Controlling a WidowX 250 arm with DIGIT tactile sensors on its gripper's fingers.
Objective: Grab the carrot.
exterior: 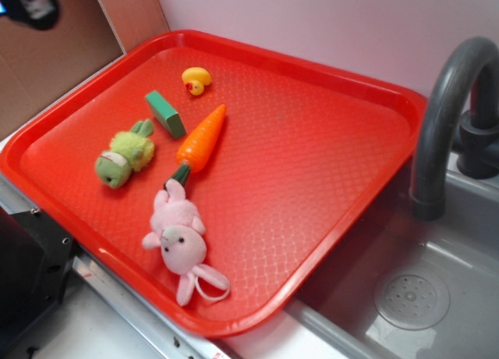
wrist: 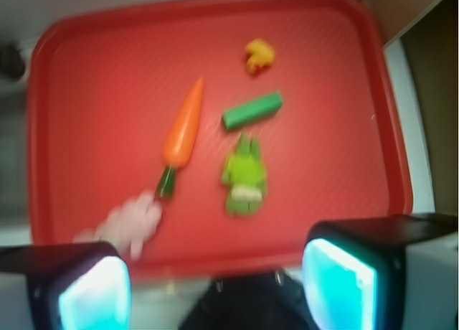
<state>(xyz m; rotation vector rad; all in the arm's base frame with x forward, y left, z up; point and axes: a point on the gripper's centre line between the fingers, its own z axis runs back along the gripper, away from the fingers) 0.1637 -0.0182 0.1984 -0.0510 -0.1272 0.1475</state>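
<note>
The orange carrot (exterior: 201,139) lies on the red tray (exterior: 312,156), tip toward the back and dark green stem end toward the front. In the wrist view the carrot (wrist: 183,125) sits left of the middle of the tray (wrist: 93,93). My gripper (wrist: 215,287) is open, its two fingers wide apart with nothing between them, high above the tray's near edge. In the exterior view only a dark, blurred part of the gripper (exterior: 30,4) shows in the top left corner, well away from the carrot.
A pink plush bunny (exterior: 181,238) touches the carrot's stem end. A green block (exterior: 165,113), a green plush (exterior: 123,156) and a yellow duck (exterior: 196,80) lie close to the carrot's left. A grey faucet (exterior: 444,117) and sink (exterior: 421,289) stand right of the tray.
</note>
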